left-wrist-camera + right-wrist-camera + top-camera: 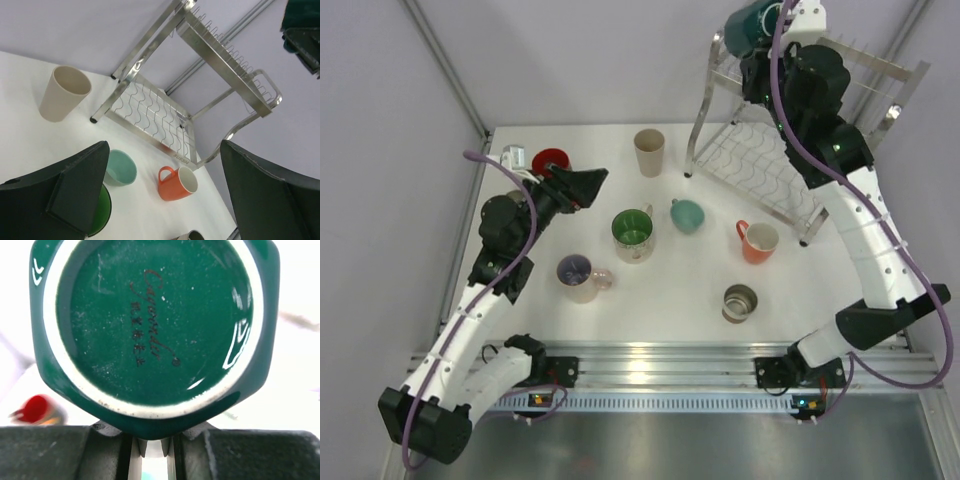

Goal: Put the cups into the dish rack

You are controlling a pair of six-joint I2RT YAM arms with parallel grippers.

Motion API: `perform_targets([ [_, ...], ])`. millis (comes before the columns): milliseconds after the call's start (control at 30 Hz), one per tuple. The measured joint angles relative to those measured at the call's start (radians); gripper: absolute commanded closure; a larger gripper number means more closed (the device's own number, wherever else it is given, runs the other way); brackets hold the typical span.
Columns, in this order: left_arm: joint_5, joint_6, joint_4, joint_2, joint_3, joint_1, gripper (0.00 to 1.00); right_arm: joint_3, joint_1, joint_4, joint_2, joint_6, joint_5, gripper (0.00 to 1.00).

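We take this for a robotics lab cell: a white desk (pixel 665 300) boxed in by plain grey panels (pixel 370 150) on aluminium struts (pixel 445 65), the left arm (pixel 470 310) and right arm (pixel 870 250) bolted to a metal rail (pixel 660 372).

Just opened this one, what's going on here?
The right gripper has its jaws shut on a teal cup, held high over the rack's top tier. The left gripper hovers with jaws open beside the red cup at the far left of the table. Other cups sit loose on the table: beige, green-lined, mint, orange, pinkish and steel. No cup shows in the rack.
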Motion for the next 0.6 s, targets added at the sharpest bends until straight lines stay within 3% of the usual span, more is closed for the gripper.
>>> perform_targets([
  [300, 0.047, -0.008, -0.054, -0.052, -0.073, 0.0, 0.02, 0.277, -0.132, -0.003, 0.216, -0.244, 0.171, 1.0],
  [600, 0.084, -0.029, -0.056, -0.084, -0.095, 0.0, 0.02, 0.335, -0.33, -0.097, 0.33, -0.237, 0.093, 1.0],
])
